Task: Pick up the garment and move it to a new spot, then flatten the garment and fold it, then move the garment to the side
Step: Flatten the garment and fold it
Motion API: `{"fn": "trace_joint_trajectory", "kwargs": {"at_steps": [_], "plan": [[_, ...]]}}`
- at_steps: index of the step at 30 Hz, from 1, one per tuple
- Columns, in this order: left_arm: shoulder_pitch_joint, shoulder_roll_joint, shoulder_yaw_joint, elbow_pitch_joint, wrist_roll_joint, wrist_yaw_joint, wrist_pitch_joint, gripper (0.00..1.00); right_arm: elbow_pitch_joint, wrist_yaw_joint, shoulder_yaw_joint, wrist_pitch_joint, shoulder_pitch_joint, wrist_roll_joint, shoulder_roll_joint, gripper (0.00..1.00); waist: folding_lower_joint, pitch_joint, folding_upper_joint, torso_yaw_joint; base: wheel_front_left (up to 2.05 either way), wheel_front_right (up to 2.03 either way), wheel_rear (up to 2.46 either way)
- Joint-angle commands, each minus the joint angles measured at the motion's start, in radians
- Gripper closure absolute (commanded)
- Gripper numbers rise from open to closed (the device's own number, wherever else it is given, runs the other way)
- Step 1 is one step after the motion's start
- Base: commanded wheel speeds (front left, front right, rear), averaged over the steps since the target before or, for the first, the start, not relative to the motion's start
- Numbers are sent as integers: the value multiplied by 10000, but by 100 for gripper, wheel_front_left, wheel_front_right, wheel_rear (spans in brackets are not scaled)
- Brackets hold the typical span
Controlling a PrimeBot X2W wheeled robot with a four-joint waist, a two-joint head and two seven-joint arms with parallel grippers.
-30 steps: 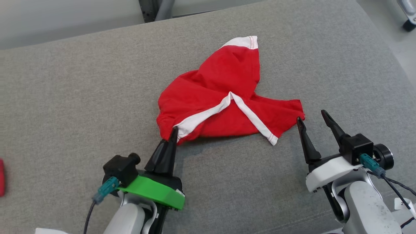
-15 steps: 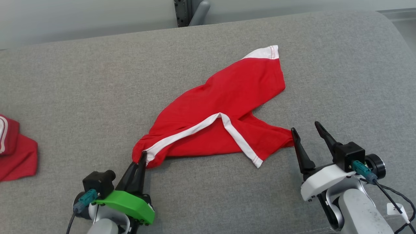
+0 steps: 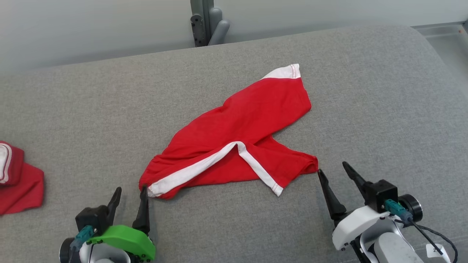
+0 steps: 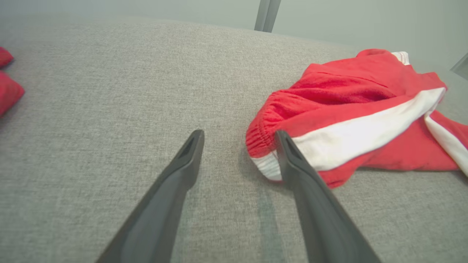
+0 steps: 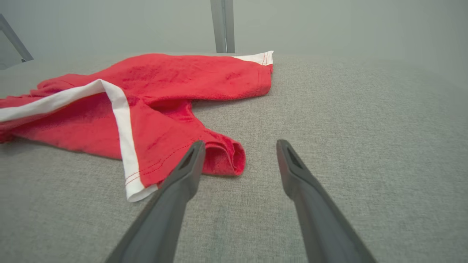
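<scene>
The garment (image 3: 234,138) is a pair of red shorts with white side stripes, lying rumpled across the grey padded table (image 3: 73,109). My left gripper (image 3: 130,191) stands open at the garment's near-left waistband corner, with its right finger beside the cloth and nothing held. In the left wrist view that waistband (image 4: 329,120) lies at the left gripper's right fingertip, partly between the fingers. My right gripper (image 3: 333,167) is open at the garment's near-right leg end. The right wrist view shows the garment's hem (image 5: 223,157) next to the left finger of the right gripper (image 5: 239,144).
Another red and white piece of clothing (image 3: 16,179) lies at the table's left edge, also at the left in the left wrist view (image 4: 9,84). A grey metal post (image 3: 206,22) stands behind the table's far edge.
My left gripper has dragged the waistband corner to the left and nearer, then opened and let it go. The garment now lies stretched out more. The head camera has shifted too.
</scene>
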Motion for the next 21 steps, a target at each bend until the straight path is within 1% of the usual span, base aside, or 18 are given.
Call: {"fn": "trace_joint_trajectory", "kwargs": {"at_steps": [1,6,8,10,14,21], "plan": [[165,-40,219,-125,164,33,-3,0,59,-14,117,-32,166,79,0,0,0,-148,0,131,0,0,0],[753,-209,759,-583,392,-16,-3,0,206,-14,523,-32,309,284,28,0,0,-344,0,471,0,0,0],[1005,-237,831,-780,422,-33,-2,0,244,-14,611,-32,352,374,63,0,0,-470,0,622,0,0,0],[1292,-248,688,-974,212,-54,-3,0,279,-14,633,-32,421,399,81,0,0,-640,0,745,0,0,0],[1824,-232,628,-1411,101,-16,-3,0,212,-14,486,-32,622,341,167,0,0,-1052,0,876,0,0,0],[2299,-238,697,-2002,307,35,-3,0,-64,-14,24,-32,945,50,342,0,0,-1476,0,831,0,0,0]]}}
